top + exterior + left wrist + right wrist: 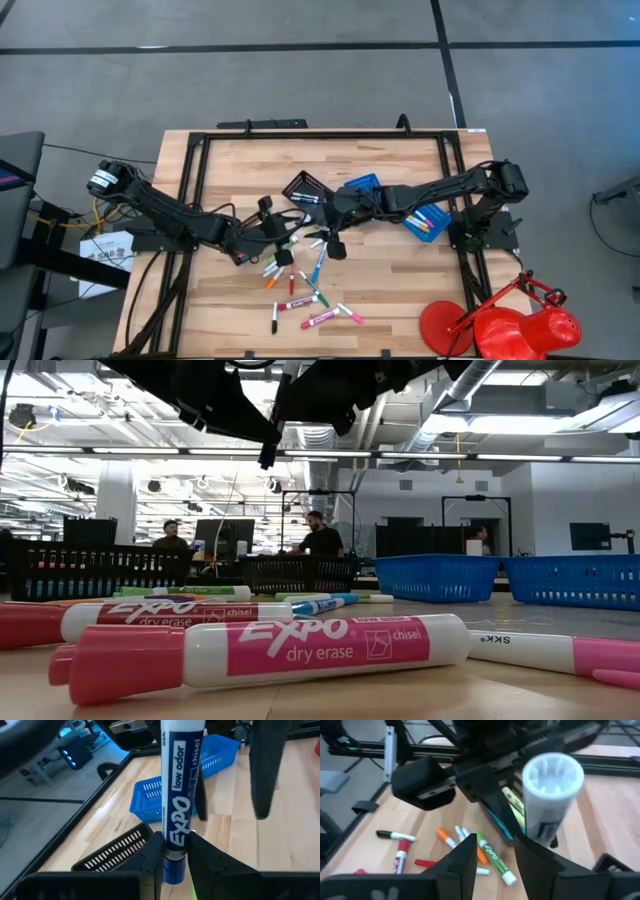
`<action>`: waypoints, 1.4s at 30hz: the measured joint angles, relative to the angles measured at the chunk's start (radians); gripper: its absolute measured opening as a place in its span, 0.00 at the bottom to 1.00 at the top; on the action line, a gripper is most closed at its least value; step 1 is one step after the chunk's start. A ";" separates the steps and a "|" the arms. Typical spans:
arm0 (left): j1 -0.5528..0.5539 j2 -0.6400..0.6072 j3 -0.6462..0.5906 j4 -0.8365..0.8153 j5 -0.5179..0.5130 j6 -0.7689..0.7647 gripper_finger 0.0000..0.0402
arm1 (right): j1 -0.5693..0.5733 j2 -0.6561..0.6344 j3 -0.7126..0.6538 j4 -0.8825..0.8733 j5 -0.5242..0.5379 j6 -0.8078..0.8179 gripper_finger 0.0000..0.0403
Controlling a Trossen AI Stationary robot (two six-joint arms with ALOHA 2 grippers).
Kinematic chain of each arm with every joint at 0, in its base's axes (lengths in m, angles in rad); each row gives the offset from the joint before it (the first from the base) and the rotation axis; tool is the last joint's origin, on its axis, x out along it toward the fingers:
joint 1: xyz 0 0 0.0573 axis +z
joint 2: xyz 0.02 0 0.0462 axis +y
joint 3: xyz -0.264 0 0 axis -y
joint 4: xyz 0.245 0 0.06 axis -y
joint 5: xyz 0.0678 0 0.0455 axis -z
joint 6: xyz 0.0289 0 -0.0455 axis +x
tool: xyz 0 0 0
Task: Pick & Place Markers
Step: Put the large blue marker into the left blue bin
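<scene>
Reading "EXPO low odor chisel", a blue marker (176, 805) stands gripped in the left pincer (175, 852) above mid-table; the right pincer (492, 851) is part open and empty alongside. Other markers (305, 290) lie scattered on the table (400, 290).

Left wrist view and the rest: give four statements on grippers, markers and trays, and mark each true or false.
1. The left gripper is shut on a blue-labelled white Expo marker. True.
2. The right gripper is empty. True.
3. Loose markers lie on the pale wooden table. True.
4. All the mesh trays are black. False: a blue mesh tray sits beside a black mesh tray.
</scene>
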 joint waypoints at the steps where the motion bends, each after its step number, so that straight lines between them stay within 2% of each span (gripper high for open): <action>1: -0.003 0.000 0.000 0.001 -0.004 0.000 0.17 | 0.000 0.000 0.000 -0.003 0.013 0.000 0.31; 15: -0.052 -0.001 0.000 0.008 -0.010 -0.009 0.17 | 0.007 0.000 0.000 -0.018 0.034 0.001 0.30; 22: -0.097 0.000 0.000 0.014 0.020 -0.008 0.17 | 0.003 -0.002 0.000 -0.001 0.059 0.002 0.30; 34: -0.080 0.000 -0.014 0.026 0.011 -0.006 0.17 | 0.017 -0.002 0.000 0.019 0.051 -0.006 0.30; 37: -0.103 0.000 -0.015 0.026 -0.026 -0.005 0.17 | 0.009 -0.002 0.000 -0.029 0.043 -0.007 0.30; 40: -0.124 0.000 -0.015 0.025 -0.136 -0.005 0.17 | 0.006 -0.002 0.000 -0.034 0.038 -0.007 0.30; 42: -0.121 0.000 -0.015 0.026 -0.150 -0.005 0.17 | 0.006 -0.002 0.000 -0.015 0.039 -0.007 0.30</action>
